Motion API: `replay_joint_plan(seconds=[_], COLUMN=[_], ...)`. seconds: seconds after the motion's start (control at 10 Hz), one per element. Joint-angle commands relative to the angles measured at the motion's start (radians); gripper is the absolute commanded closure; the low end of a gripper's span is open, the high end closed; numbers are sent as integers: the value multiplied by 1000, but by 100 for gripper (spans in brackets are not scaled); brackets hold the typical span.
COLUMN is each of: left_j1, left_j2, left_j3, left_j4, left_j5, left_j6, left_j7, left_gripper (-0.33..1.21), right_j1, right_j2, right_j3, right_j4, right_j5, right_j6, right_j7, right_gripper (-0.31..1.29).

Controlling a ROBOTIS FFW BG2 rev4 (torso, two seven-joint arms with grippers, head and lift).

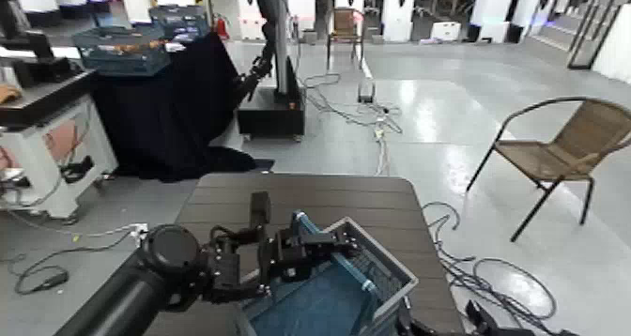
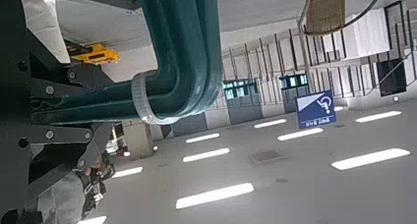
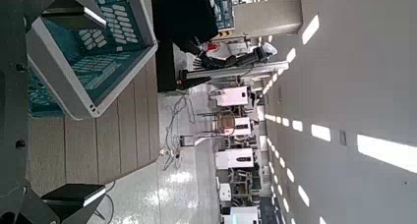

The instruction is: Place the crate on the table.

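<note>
The blue-grey lattice crate [image 1: 361,276] is at the near right part of the dark brown slatted table [image 1: 291,194]. I cannot tell whether it touches the top. My left gripper [image 1: 299,253] reaches in from the lower left and is shut beside the crate's teal handle [image 2: 177,52] at its left rim. My right gripper [image 1: 474,319] is low at the table's near right corner, beside the crate. Its fingers [image 3: 81,195] are spread apart, and the crate [image 3: 89,47] and table top [image 3: 108,136] lie just beyond them.
A black-draped table with darker crates [image 1: 122,49] stands at the far left, next to a white workbench [image 1: 42,124]. Another robot's base [image 1: 272,100] and floor cables [image 1: 376,114] lie behind the table. A wicker chair [image 1: 563,143] stands at the right.
</note>
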Motion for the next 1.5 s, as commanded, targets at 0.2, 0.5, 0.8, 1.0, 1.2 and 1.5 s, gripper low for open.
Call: replay_joint_plan(seconds=[0.2, 0.5, 0.8, 1.0, 1.2, 1.5], left_j1=[-63, -86, -95, -98, -98, -87], left_j2=[-10, -12, -13, -15, -17, -13], left_j3=[-19, -28, -34, -39, -39, -5], left_j4=[118, 171, 190, 207, 213, 214], left_j5=[-52, -59, -62, -62, -62, -101], left_j6=[-19, -27, -36, -55, -76, -85], left_j7=[-55, -69, -86, -98, -123, -130], left_gripper=[119, 119, 119, 110, 48, 4], right_j1=[-10, -13, -17, -17, -17, -14], right_j2=[-4, -6, -6, -7, -9, -10], right_j3=[9, 13, 16, 16, 15, 10], right_j4=[4, 7, 9, 9, 9, 9], right_j5=[-5, -7, -7, -8, -10, -14], right_j6=[0, -3, -3, -5, -6, -9], right_j7=[0, 0, 0, 1, 1, 0], right_gripper=[13, 13, 13, 13, 13, 13])
